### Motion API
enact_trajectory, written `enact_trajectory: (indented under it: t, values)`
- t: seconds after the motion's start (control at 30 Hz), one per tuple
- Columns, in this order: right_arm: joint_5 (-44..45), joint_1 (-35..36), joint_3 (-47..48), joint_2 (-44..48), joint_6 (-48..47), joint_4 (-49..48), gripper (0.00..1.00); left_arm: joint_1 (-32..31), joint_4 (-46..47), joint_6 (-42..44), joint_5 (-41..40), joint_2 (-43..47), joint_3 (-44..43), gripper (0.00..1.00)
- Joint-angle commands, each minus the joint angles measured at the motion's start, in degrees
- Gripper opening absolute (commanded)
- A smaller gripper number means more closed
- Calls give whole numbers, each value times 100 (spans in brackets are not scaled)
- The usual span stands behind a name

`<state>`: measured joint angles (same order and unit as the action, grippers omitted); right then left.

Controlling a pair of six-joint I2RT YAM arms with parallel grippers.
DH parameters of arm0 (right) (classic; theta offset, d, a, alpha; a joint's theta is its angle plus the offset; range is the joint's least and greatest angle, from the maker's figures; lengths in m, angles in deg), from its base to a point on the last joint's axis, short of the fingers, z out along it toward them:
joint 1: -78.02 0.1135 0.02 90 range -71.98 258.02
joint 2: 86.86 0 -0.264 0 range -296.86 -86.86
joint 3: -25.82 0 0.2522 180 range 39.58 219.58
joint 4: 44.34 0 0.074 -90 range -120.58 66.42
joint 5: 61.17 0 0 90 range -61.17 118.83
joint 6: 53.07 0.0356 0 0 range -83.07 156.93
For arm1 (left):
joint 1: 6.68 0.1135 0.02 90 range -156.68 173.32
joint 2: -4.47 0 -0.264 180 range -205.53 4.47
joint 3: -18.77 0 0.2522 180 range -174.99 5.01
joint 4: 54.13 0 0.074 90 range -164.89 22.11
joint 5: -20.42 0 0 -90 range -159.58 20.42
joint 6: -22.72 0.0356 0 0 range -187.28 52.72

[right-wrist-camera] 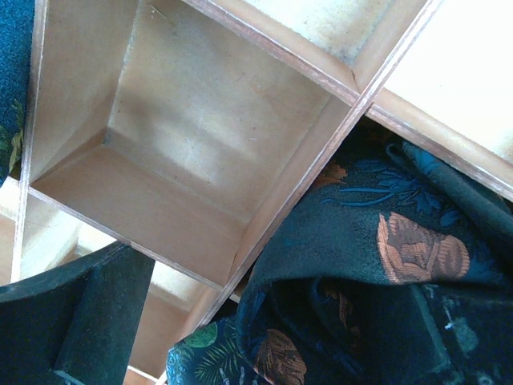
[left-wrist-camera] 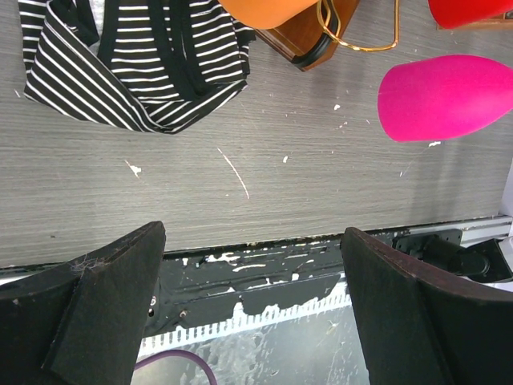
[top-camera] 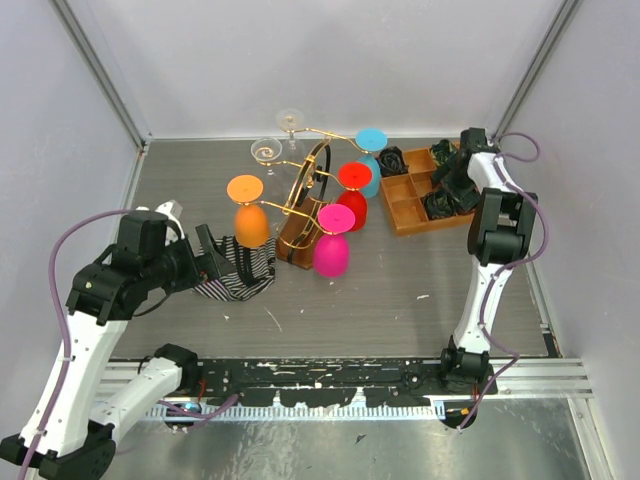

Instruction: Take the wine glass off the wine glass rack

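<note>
Wine glass rack [top-camera: 297, 240] stands mid-table, with the pink wine glass [top-camera: 331, 252] hanging bowl-down on its near side. My left claw [left-wrist-camera: 252, 233] is spread wide (nothing in it) beside the striped cloth [top-camera: 240, 272], left of the rack. My right claw [top-camera: 455, 172], also spread, is over the far-right tray [top-camera: 402, 216].

Wine glass rack [top-camera: 294, 242] mid-table, wine glasses [top-camera: 331, 252] hanging on it, cloth [top-camera: 238, 272] left, tray [top-camera: 405, 212] right.
</note>
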<state>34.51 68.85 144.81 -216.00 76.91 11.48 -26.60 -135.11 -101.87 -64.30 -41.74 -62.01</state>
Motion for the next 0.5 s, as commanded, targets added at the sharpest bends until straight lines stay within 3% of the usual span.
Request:
enact_trajectory:
  t: [0.0,0.3,0.47]
  values:
    - [116,-78,286,-508,1232,380,100,-11,-5,31,40,10,68,98]
    - [620,-136,1894,-1298,1298,417,100,-14,-108,303,-551,-45,-11,98]
    - [748,-140,2182,-1160,839,-183,100,-7,-18,251,-778,8,239,98]
